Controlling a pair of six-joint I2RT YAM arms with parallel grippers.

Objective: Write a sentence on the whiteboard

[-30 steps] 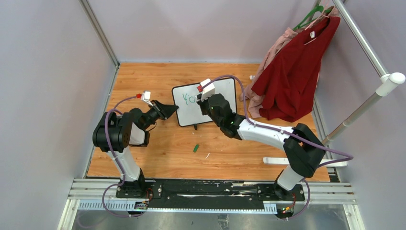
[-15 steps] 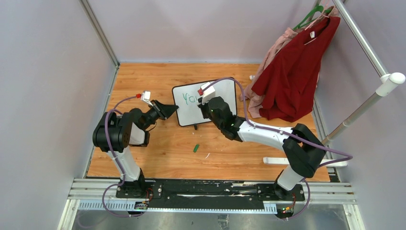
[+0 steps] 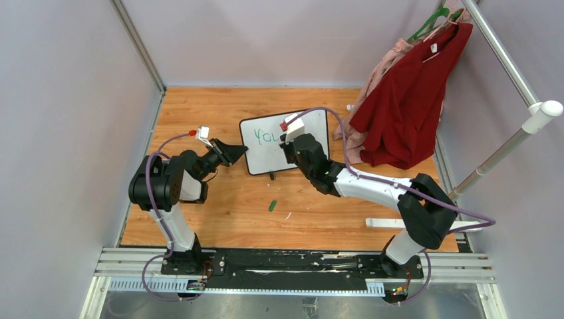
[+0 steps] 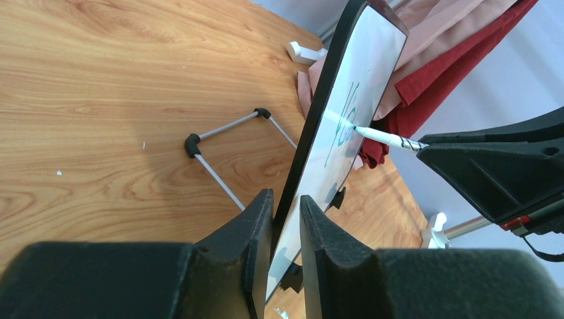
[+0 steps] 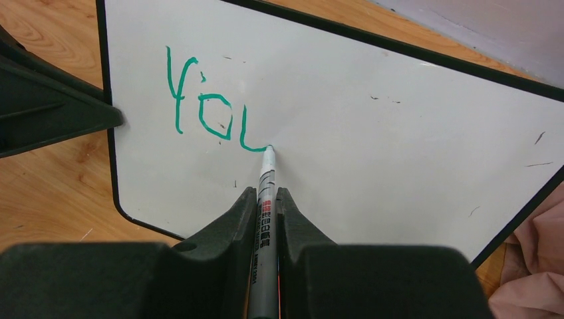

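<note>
On the upper left of the whiteboard [image 5: 399, 133] the sentence [image 5: 206, 113] is only begun: a green "Yo" and the first half of a "u", so most of the writing is not yet done. That board stands tilted near the middle of the wooden table [image 3: 219, 199], leaning on a thin wire stand [image 4: 226, 146] behind it, its face turned toward the arms so it can be written on

A marker [image 5: 268, 163] has its tip pressed to the surface at the bottom of the unfinished "u". It lies straight along the right claw [image 5: 266, 194], whose two fingers are closed tight on its barrel, which should give steady control of the stroke

At the board's left edge the left claw [image 4: 286, 199] is nearly closed, one finger in front of the black frame and one behind. I judge this pinch is there to brace the light board so the pen's push does not tip or slide it

Nearer the arms, a small green cap [image 3: 272, 205] lies loose on the wood, well apart from the board. Red and pink clothes [image 3: 406, 113] hang from a rail to the right
</note>
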